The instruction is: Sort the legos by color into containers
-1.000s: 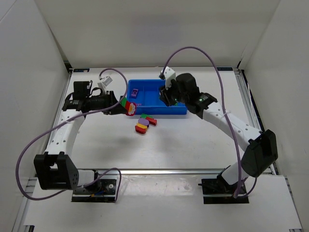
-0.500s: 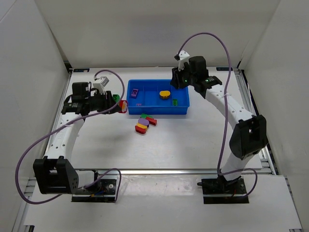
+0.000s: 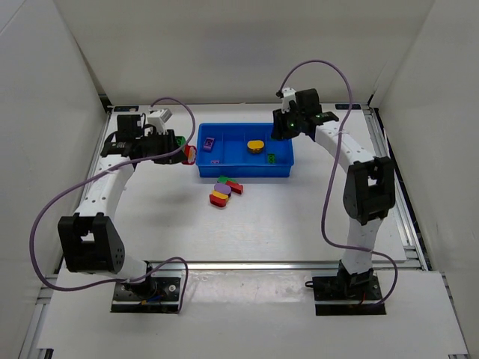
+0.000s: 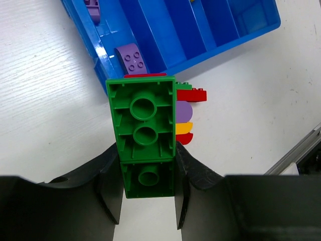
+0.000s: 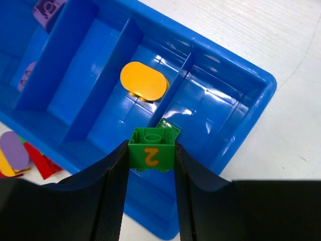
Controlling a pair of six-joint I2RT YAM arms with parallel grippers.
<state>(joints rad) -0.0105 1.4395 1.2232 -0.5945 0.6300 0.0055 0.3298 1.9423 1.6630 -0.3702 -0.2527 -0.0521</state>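
Green numbered block (image 5: pixel 151 155) pinched in right gripper (image 5: pixel 150 148), jaws part-closed on it, hanging above blue tray (image 5: pixel 253 108) near its end compartment, where a green piece (image 5: pixel 169 127) lies. Judgement: centre between divider and outer wall, lower, then release; side room is slim. Left gripper (image 4: pixel 148 168) clamped on long green brick (image 4: pixel 143 113) outside tray's opposite end.

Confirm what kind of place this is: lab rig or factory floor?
Likely a lab robot cell, not a factory: white panel walls box in a table, and the work is toy bricks and a blue sorting tray.
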